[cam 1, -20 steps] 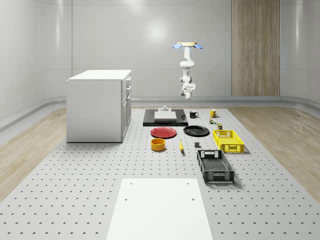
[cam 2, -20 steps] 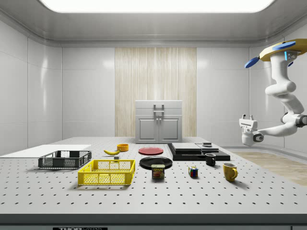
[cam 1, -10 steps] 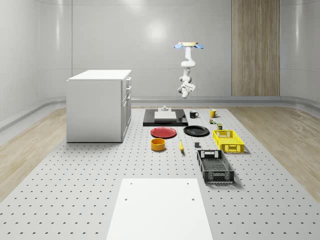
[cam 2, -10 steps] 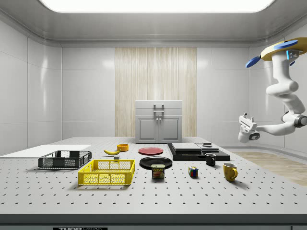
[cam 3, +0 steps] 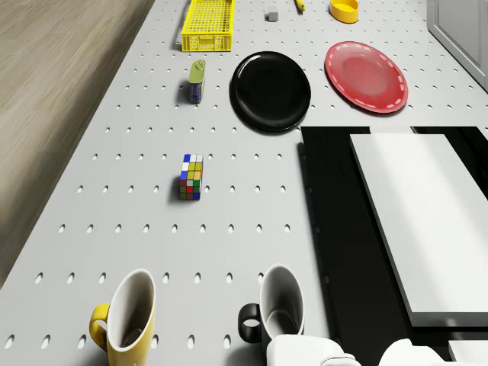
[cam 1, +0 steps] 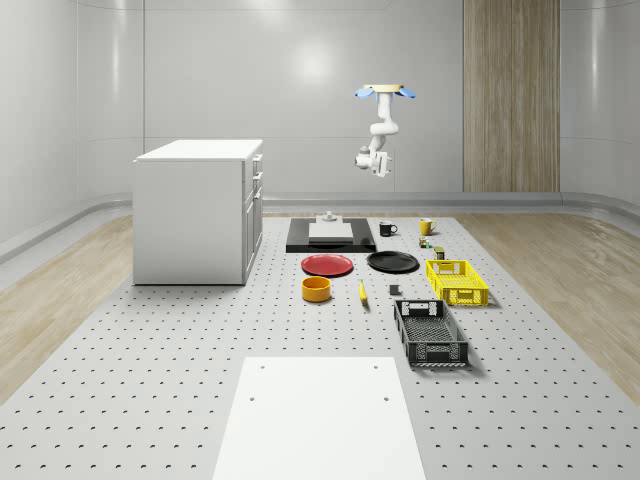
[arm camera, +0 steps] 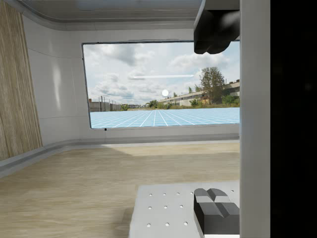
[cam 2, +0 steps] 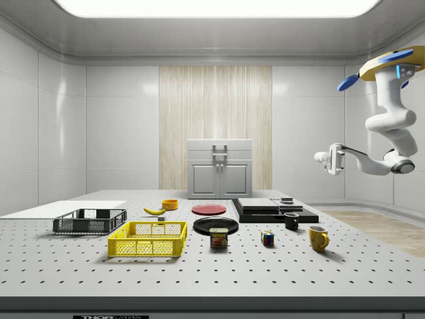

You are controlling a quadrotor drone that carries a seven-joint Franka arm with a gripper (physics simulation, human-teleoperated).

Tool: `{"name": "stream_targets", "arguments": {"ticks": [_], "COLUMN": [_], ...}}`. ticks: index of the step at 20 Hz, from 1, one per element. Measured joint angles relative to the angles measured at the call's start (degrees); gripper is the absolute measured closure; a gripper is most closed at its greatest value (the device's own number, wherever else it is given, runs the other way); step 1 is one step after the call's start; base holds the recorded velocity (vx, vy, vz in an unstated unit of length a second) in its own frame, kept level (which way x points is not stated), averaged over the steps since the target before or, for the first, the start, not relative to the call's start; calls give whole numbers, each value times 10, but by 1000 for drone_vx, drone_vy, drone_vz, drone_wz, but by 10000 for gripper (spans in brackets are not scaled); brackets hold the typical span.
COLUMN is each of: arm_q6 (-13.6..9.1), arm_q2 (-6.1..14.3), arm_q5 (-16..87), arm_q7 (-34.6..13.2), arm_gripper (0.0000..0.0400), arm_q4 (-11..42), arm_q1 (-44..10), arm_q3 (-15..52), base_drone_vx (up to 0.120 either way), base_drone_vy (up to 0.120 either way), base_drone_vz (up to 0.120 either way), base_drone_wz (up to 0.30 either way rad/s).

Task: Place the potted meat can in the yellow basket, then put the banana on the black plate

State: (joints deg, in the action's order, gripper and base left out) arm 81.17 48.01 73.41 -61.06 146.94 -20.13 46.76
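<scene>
Drone [cam 2: 398, 63] hovered high past mugs, far from yellow mesh basket [cam 2: 149, 238]. Gripper [cam 2: 330, 161] empty, jaw state unclear. Blue potted meat can [cam 2: 219, 238] stood on tabletop beside basket. Risk: long descent could clip mugs, cube.

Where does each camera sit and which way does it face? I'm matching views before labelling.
Whole-scene view: off the robot, high at the table's near end, looking along it; the drone hovers beyond the far end, arm hanging.
Side view: off the robot, low at the table's side; drone at its right, gripper raised.
Drone view: on the drone's body, looking down at the mugs; arm parts at the edge.
Wrist view: on the wrist, facing a window.
Shared: potted meat can and yellow basket in side and drone views.
</scene>
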Motion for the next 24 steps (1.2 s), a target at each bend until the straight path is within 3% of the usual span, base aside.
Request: {"name": "stream_targets", "arguments": {"ticks": [5, 9, 12, 17, 24], "arm_q6": [-56, -105, -128, -143, -139], "arm_q2": [39, 67, 85, 108, 134], "arm_q5": [252, 348, 381, 400, 400], "arm_q7": [-125, -197, -231, -264, -287], "arm_gripper": [0, 0, 0, 0, 0], "arm_q4": [132, 172, 183, 189, 190], "arm_q1": [-151, -255, -308, -358, -389], "arm_q3": [128, 185, 211, 236, 253], "base_drone_vx": [120, 120, 120, 120, 120], "base_drone_vy": [120, 120, 120, 120, 120], "base_drone_vz": [0, 0, 0, 0, 0], "base_drone_wz": [0, 0, 0, 0, 0]}}
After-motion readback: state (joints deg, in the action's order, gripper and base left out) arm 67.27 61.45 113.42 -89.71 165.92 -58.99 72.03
